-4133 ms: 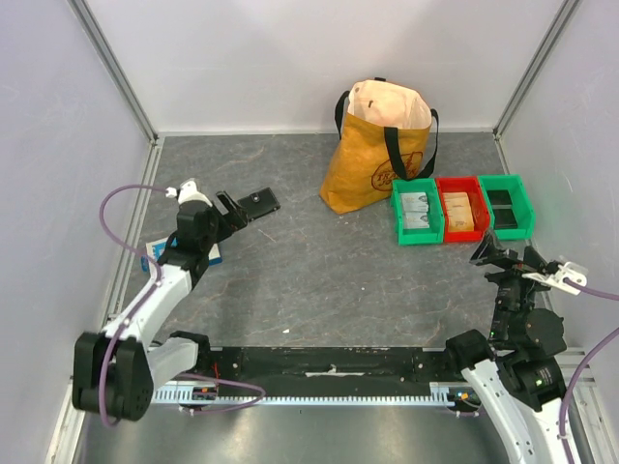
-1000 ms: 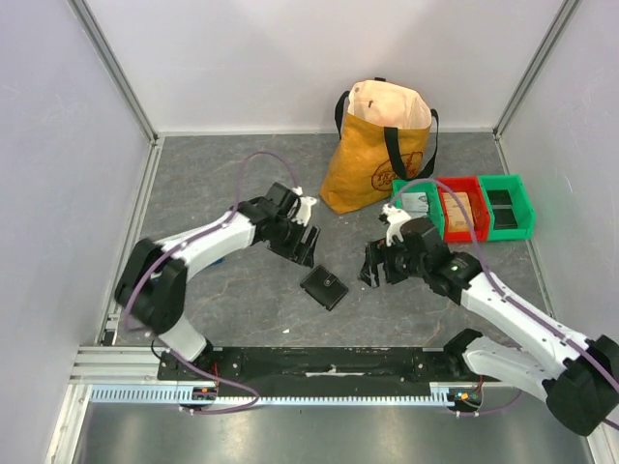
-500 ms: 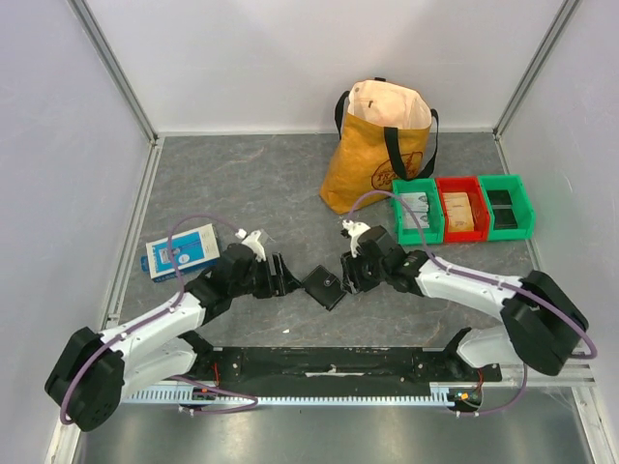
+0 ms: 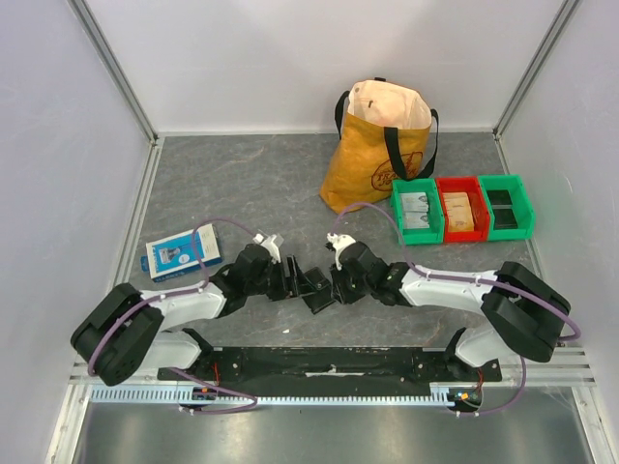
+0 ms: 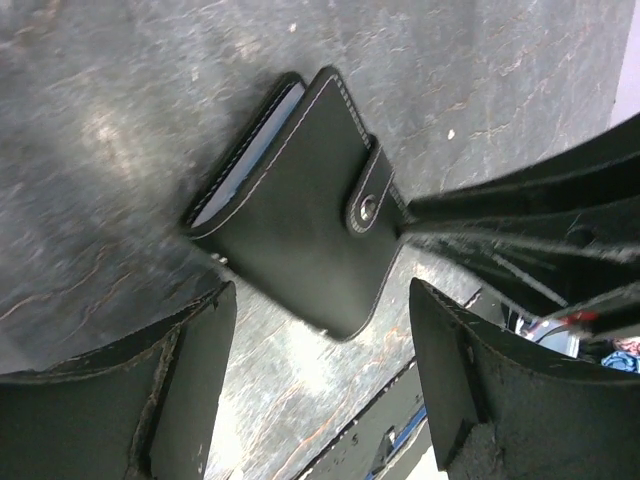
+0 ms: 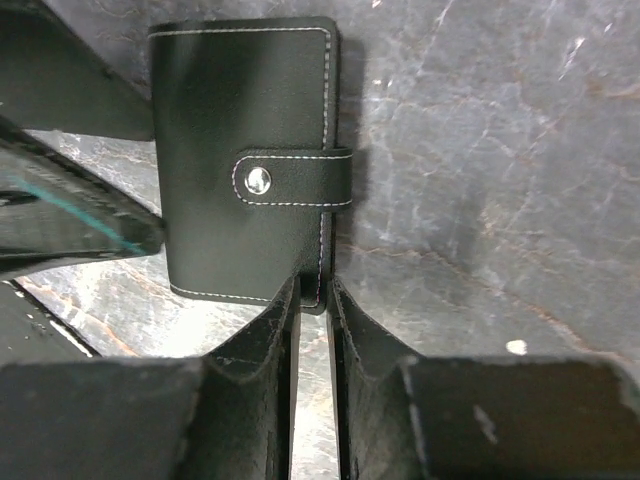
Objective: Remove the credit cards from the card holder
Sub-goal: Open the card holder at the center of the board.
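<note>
The black card holder [image 4: 315,295] lies closed on the grey table between both grippers, its strap snapped by a silver stud [image 6: 258,180]. Pale blue edges of the credit cards [image 5: 248,150] peek from its open side in the left wrist view. My right gripper [image 6: 314,292] has its fingers drawn narrow around the holder's [image 6: 240,110] near right edge, pinching it. My left gripper [image 5: 320,385] stands open just short of the holder [image 5: 300,220], nothing between its fingers. In the top view the left gripper [image 4: 293,280] and right gripper [image 4: 331,286] flank the holder.
A blue-and-white flat box [image 4: 181,251] lies at the left. A yellow tote bag [image 4: 379,145] stands at the back, with a green bin [image 4: 417,215], a red bin [image 4: 461,209] and another green bin [image 4: 506,205] to its right. The black base rail [image 4: 329,362] runs along the front.
Both arms have swung in to the holder, which has shifted right, toward the middle. The right gripper's fingers have narrowed onto the holder's edge. The left gripper stays open.
</note>
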Robot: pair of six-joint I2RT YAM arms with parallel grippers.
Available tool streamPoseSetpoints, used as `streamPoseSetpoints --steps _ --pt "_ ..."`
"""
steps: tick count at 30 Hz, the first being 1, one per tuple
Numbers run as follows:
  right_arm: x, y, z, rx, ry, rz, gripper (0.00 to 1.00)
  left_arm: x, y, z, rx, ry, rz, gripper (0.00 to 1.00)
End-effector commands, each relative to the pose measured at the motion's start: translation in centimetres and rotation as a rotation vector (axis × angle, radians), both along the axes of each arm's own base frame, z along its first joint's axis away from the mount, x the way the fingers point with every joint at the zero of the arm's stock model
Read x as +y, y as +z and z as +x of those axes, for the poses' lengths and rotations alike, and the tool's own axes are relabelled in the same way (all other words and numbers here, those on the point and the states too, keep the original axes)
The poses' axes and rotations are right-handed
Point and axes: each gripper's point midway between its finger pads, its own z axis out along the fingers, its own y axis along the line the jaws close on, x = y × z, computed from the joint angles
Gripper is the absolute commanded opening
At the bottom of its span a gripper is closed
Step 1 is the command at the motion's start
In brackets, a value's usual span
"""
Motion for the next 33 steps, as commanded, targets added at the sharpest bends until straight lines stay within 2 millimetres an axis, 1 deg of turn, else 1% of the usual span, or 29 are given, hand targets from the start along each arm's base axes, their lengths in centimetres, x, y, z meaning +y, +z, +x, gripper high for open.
streamPoseSetpoints --steps 1,4,8,14,16,18,21,23,26,27,29,31,32,33 --pt "0.5 0.3 0.0 -0.003 -0.115 0.031 0.20 -2.3 1.1 0.9 -0.014 -0.027 -0.055 0.76" --pt "0.8 0.1 -0.2 -0.006 -0.147 0.028 0.20 -2.4 0.4 0.6 -0.001 -0.033 -0.037 0.75" --pt "0.6 -0.6 -0.3 -0.013 -0.174 0.007 0.20 -2.2 -0.2 0.5 -0.005 -0.018 -0.001 0.69" --pt "1.1 -0.5 -0.7 -0.014 -0.168 0.017 0.20 -1.6 -1.3 0.3 0.008 -0.012 0.063 0.65" --pt "1.2 -0.5 -0.8 -0.016 -0.166 0.015 0.20 -1.5 -1.6 0.3 0.014 -0.007 0.078 0.61" --pt "1.2 -0.3 -0.8 -0.020 -0.166 0.016 0.20 -1.4 -1.9 0.1 0.020 -0.010 0.090 0.53" --pt "1.0 0.0 -0.7 -0.032 -0.170 0.009 0.20 -1.3 -2.1 0.2 0.020 -0.004 0.102 0.38" --pt "0.9 0.2 -0.5 -0.043 -0.175 0.009 0.20 -1.3 -2.3 0.2 0.022 -0.004 0.106 0.26" --pt "0.9 0.6 -0.3 -0.059 -0.178 -0.001 0.20 -1.3 -2.4 0.1 0.023 -0.002 0.110 0.14" --pt "1.0 1.0 0.0 -0.069 -0.177 -0.006 0.21 -1.3 -2.4 0.1 0.025 -0.002 0.111 0.11" --pt "1.1 1.8 0.4 -0.095 -0.176 -0.015 0.24 -1.3 -2.6 0.0 0.031 -0.001 0.115 0.10" --pt "1.4 2.7 0.9 -0.122 -0.171 -0.020 0.30 -1.3 -2.6 -0.1 0.034 0.001 0.113 0.09" --pt "1.6 3.1 1.3 -0.139 -0.174 -0.021 0.36 -1.4 -2.6 -0.1 0.036 0.004 0.110 0.09" --pt "1.8 3.4 1.6 -0.152 -0.174 -0.023 0.38 -1.4 -2.6 -0.1 0.034 0.003 0.112 0.09"
